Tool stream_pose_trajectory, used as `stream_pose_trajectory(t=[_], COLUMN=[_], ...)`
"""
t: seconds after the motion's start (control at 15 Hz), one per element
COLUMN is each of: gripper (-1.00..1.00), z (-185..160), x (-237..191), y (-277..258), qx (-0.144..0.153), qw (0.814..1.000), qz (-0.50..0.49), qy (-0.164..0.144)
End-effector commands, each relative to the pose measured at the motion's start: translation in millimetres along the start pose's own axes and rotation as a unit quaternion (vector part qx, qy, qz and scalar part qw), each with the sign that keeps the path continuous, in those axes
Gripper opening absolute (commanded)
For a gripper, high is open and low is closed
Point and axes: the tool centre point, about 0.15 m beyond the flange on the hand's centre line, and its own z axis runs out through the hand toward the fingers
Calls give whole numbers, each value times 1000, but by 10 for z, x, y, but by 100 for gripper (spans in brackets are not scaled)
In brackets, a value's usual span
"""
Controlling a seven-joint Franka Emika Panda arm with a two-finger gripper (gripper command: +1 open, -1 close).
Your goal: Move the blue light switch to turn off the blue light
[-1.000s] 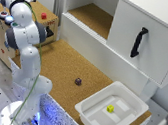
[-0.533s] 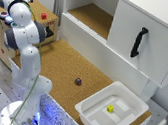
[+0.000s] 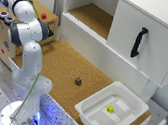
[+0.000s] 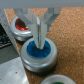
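Observation:
In the wrist view my gripper (image 4: 39,36) hangs right above the blue light (image 4: 38,50), a round dome with a blue cap and a grey rim. The fingers (image 4: 33,26) slant together to a single tip with no gap and nothing between them. A red-capped dome (image 4: 20,25) sits just beyond, and a green one (image 4: 58,79) shows at the picture's edge. In the exterior view the domes (image 3: 6,17) sit on top of the wooden box (image 3: 0,40) at the exterior view's left, under my arm (image 3: 25,10). The blue-capped dome is the blue light switch.
A red knob (image 3: 43,16) sits on the box top. On the cork floor lie a small dark cube (image 3: 78,81) and a white tray (image 3: 94,120) holding a yellow block (image 3: 110,108). A white cabinet with a black handle (image 3: 138,42) stands behind.

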Motion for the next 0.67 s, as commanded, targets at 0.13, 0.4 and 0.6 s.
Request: stream_pose_trajectory(t=[0.13, 0.4, 0.6], gripper=[100, 100, 100], z=[-1006, -909, -850], x=[4, 39, 36], y=[-260, -60, 103], qx=[-102, -105, -104], qw=[994, 993, 990], qz=[28, 60, 91], qy=[-18, -3, 11])
